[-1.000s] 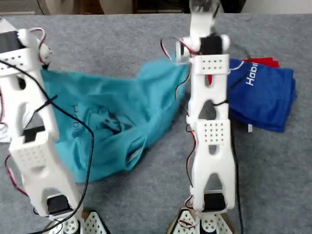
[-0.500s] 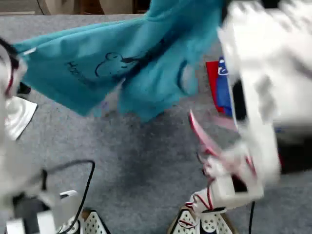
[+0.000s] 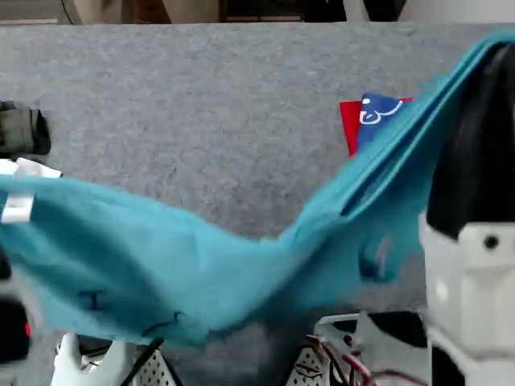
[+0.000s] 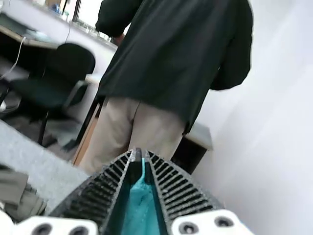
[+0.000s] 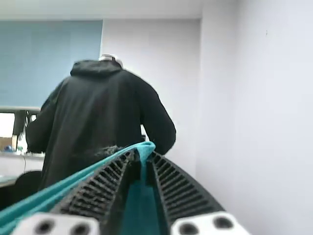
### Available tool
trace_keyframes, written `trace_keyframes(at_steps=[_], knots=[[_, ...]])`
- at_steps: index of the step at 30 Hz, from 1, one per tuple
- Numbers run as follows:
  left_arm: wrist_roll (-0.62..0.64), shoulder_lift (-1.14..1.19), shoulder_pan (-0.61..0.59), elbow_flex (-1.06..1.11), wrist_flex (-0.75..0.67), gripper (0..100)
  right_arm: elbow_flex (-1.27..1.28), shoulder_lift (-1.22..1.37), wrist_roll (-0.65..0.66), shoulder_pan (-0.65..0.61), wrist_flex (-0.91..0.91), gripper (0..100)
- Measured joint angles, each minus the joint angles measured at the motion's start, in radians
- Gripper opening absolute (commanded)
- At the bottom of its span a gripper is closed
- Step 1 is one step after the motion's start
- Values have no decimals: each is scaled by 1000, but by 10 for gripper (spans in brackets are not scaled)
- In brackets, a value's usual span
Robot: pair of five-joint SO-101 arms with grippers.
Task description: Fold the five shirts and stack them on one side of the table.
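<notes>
Lifted off the worktop (image 3: pixel 201 121) in the past second, the teal shirt (image 3: pixel 201 273) now hangs in a sagging band from the lower left to the upper right of the high view. The left gripper (image 4: pixel 142 166) is clamped tight on one teal edge, and the right gripper (image 5: pixel 142 161) is pinched closed on another. A folded blue shirt (image 3: pixel 378 117) lies on a red shirt (image 3: pixel 348 121) at upper right.
</notes>
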Motion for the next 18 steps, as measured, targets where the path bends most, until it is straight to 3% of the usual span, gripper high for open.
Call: trace_keyframes(at_steps=[4, 9, 18], knots=[[-32, -118, 0, 40, 2, 19, -2, -41, 8, -49, 87, 3], [-41, -265, 0, 270, 2, 19, 23, -41, 8, -133, 158, 2], [-92, -396, -8, 792, 0, 19, 66, 57, 8, -173, 38, 2]])
